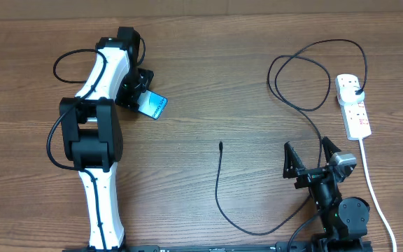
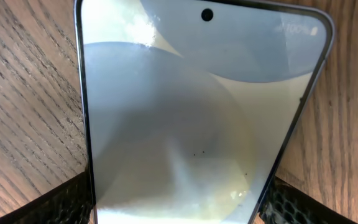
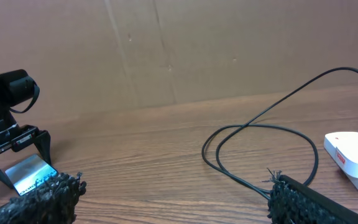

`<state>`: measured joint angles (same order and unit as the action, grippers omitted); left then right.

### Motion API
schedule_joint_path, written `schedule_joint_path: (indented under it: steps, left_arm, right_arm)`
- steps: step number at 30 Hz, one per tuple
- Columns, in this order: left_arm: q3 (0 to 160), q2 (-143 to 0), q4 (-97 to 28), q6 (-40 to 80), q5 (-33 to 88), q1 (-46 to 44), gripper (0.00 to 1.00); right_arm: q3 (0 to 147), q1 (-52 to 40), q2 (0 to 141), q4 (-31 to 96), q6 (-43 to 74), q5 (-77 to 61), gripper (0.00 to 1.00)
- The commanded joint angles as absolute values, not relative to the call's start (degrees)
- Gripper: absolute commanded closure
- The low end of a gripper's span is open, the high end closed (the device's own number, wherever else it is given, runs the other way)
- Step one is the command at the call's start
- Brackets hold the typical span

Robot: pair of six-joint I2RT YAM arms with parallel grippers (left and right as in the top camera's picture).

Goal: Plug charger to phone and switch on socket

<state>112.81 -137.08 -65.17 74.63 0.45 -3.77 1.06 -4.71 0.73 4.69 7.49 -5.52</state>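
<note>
1. Closest to the lens, in the left wrist view: phone, screen up and pale, with a camera hole near its top edge, filling almost the whole frame.
2. Seen from overhead, lying slantwise on the wooden surface, far to the left of the socket, beneath the tip of the left arm.
3. Left jaws: spread wide to either side of the phone, black pads just beside its long edges. Touching or barely clear, cannot tell, so no saying whether held.
4. Right jaws: fully apart with nothing between them, near the socket's corded end and a little to its left. Frayed black fingers at both lower corners of the right wrist view.
5. Charger: plug end seated in the socket's outlet at the end away from the cord. Cable looping to the left of the socket, passing by the right jaws, then sweeping round in a wide curve.
6. Connector tip: bare on the surface, well to the left of the socket, apart from the phone and joined to nothing.
7. Socket: white and oblong, with reddish markings, white cord trailing from its near end.
</note>
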Motion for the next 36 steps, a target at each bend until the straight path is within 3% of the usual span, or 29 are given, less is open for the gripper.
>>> schedule_joint_path:
  steps: [1,11,21,33,36]
  left_arm:
    - [112.36,-140.62,-66.0,74.32,-0.19,-4.19,0.15]
    - [112.36,-140.62,-66.0,74.32,-0.21,-4.19,0.17]
    - [112.36,-140.62,-65.98,74.32,-0.21,-4.19,0.31]
    - [112.36,-140.62,-65.98,74.32,-0.21,-4.14,0.62]
    - [112.36,-140.62,-65.98,74.32,-0.19,-4.14,0.74]
  right_arm:
    - [0.47,-5.04,0.16,4.45,7.25,-5.02,0.0]
    - [0.47,-5.04,0.16,4.45,7.25,-5.02,0.0]
    - [0.47,-5.04,0.19,4.43,7.25,-5.02,0.0]
    - [0.47,-5.04,0.19,4.43,7.25,-5.02,0.0]
    - [0.47,-5.04,0.19,4.43,7.25,-5.02,0.0]
